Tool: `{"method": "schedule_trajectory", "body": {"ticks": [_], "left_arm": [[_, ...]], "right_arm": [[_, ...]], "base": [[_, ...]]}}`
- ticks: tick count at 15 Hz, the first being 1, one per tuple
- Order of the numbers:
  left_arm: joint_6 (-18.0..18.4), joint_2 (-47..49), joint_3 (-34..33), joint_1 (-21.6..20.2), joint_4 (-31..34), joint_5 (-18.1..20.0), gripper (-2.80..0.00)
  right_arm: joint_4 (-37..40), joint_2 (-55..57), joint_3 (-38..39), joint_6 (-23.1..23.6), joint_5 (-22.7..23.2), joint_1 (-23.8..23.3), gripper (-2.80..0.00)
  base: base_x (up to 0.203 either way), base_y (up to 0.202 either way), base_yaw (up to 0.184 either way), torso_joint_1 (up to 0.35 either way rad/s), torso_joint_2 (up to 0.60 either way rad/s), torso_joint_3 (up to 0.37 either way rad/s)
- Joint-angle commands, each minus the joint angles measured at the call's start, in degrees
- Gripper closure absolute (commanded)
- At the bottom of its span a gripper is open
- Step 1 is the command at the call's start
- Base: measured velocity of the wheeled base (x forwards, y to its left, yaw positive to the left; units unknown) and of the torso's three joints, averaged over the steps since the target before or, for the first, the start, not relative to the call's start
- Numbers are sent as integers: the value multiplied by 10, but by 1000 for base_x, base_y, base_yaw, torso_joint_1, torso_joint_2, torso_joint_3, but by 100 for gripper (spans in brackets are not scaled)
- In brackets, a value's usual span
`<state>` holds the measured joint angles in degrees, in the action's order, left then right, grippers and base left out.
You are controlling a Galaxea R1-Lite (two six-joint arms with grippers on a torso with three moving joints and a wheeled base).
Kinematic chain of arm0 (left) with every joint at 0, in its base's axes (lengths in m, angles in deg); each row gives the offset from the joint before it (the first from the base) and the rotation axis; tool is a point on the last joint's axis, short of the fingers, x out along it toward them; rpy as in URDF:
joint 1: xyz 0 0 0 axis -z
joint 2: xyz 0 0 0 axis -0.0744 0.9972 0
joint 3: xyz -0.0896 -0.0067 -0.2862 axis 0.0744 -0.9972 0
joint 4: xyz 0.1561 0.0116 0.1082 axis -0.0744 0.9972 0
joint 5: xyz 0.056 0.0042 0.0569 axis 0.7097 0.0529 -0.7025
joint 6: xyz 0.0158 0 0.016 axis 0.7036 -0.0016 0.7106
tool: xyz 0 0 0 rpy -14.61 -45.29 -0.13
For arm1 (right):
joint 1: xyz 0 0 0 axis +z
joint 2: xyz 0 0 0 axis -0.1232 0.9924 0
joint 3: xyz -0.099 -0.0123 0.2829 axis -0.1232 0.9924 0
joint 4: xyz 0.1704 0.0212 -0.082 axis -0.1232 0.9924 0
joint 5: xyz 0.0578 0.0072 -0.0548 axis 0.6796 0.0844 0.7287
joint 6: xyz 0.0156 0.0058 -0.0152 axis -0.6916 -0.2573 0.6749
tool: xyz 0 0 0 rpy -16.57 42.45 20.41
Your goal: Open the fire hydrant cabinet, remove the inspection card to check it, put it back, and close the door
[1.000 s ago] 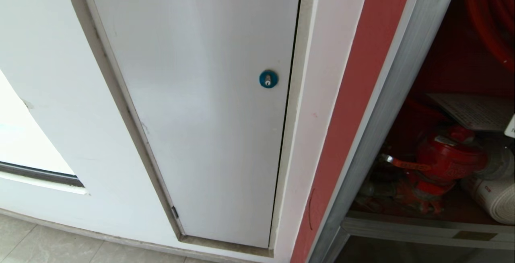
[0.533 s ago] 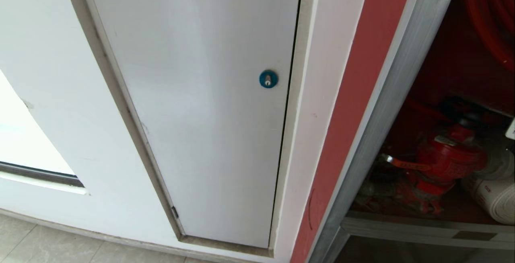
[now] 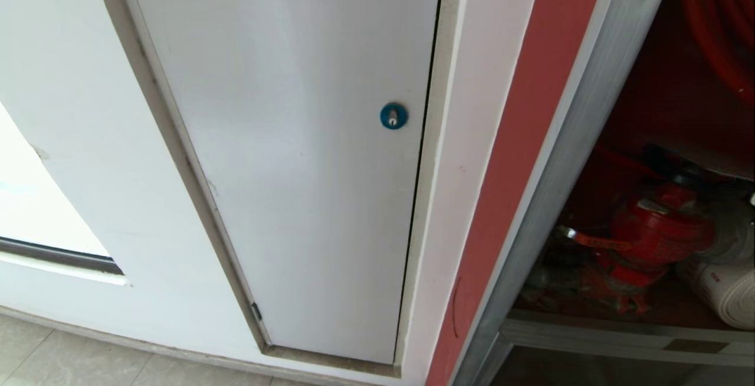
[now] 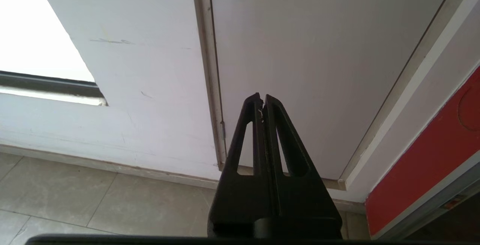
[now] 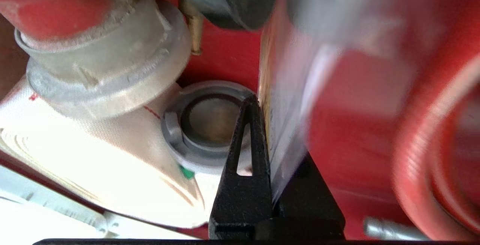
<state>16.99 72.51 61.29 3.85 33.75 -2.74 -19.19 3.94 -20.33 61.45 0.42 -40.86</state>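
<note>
The fire hydrant cabinet stands open at the right, showing its red inside. Its red valve sits beside the white rolled hose. My right gripper is inside the cabinet, shut on the inspection card, a pale sheet standing edge-on between the fingers and blurred. In the head view the card shows only as a thin grey strip above the valve. The door is out of view. My left gripper is shut and empty, parked low before the white panel.
A plain white panel with a blue round lock fills the wall left of the cabinet. A grey hose coupling and the valve's metal outlet lie close by the right fingers. The red hose reel hangs above.
In the head view the card's printed face above the valve has tilted away and now shows only as a thin grey strip. Nothing else has shifted.
</note>
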Motion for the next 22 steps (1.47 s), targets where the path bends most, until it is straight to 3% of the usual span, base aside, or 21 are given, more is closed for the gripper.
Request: {"method": "schedule_trajectory", "body": {"ticks": [1, 4, 9, 13, 17, 22], "left_arm": [[0, 1, 0, 0, 0, 0, 0], [0, 1, 0, 0, 0, 0, 0], [0, 1, 0, 0, 0, 0, 0], [0, 1, 0, 0, 0, 0, 0], [0, 1, 0, 0, 0, 0, 0], [0, 1, 0, 0, 0, 0, 0]], "right_arm": [[-1, -42, 9, 6, 0, -14, 0], [26, -102, 17, 6, 1, -27, 0], [148, -216, 9, -1, 22, -32, 0], [208, -270, 4, -54, 49, -32, 0], [281, -313, 2, -140, 96, -32, 0], [399, -318, 9, -247, 221, -31, 0]], "base": [[0, 0, 0, 0, 0, 0], [0, 0, 0, 0, 0, 0], [0, 0, 0, 0, 0, 0], [0, 0, 0, 0, 0, 0], [0, 0, 0, 0, 0, 0], [0, 0, 0, 0, 0, 0]]}}
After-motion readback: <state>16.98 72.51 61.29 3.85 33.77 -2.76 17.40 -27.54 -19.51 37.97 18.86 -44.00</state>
